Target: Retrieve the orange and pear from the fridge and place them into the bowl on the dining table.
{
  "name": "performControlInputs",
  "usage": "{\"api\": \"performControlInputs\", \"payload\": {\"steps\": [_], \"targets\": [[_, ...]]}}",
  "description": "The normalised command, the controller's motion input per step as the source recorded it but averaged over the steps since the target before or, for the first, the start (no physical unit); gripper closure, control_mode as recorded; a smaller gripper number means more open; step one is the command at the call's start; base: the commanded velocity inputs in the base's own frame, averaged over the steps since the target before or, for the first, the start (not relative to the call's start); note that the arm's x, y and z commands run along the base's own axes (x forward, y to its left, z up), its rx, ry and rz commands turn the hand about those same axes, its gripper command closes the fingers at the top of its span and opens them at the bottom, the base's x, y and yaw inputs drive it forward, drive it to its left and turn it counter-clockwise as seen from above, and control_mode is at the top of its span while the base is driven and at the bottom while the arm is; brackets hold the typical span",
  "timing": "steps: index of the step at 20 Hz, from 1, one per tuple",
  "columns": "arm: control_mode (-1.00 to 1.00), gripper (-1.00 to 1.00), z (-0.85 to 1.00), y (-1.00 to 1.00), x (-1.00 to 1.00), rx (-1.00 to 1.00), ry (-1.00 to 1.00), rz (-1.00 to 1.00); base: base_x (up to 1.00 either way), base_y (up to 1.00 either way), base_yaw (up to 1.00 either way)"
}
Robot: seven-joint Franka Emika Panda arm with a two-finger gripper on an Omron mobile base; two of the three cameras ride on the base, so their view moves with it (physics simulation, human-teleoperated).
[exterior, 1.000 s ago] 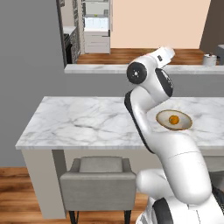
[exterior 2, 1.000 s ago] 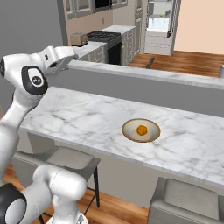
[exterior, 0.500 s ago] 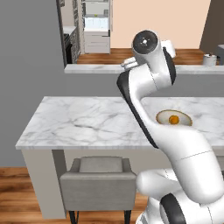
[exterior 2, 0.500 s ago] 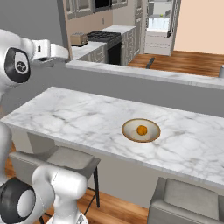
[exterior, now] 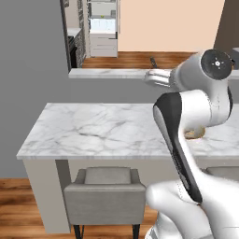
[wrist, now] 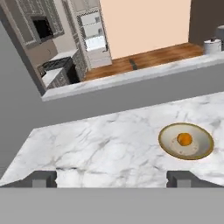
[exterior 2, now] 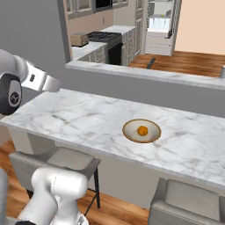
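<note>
A grey half wall (exterior 2: 132, 90) topped by a narrow marble ledge (exterior 2: 145, 74) divides the room, with warm wood flooring (exterior 2: 184, 61) and a peach wall (wrist: 144, 26) beyond it. Grey upholstered chairs (exterior: 103, 196) stand on the near side, over more wood floor. Further back sit pale cabinets (exterior 2: 90, 55) and a black stove (exterior 2: 103, 37).

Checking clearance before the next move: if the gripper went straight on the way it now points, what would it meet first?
Probably the bare marble top of the dining table, left of the bowl; the open gripper holds nothing.
</note>
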Motion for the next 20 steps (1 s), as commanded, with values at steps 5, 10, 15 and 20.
{"api": "performControlInputs", "payload": {"steps": [5,10,15,20], "targets": [[-1.00,-1.00,-0.38,0.00,-0.50,0.38,-0.13,0.11,0.00,0.00,0.00],[-1.00,-1.00,-0.03,0.00,-0.04,0.30,-0.01,0.14,0.00,0.00,0.00],[-1.00,-1.00,0.10,0.00,0.00,0.13,0.01,0.11,0.00,0.00,0.00],[-1.00,-1.00,0.03,0.01,-0.06,-0.05,0.01,0.01,0.00,0.00,0.00]]}}
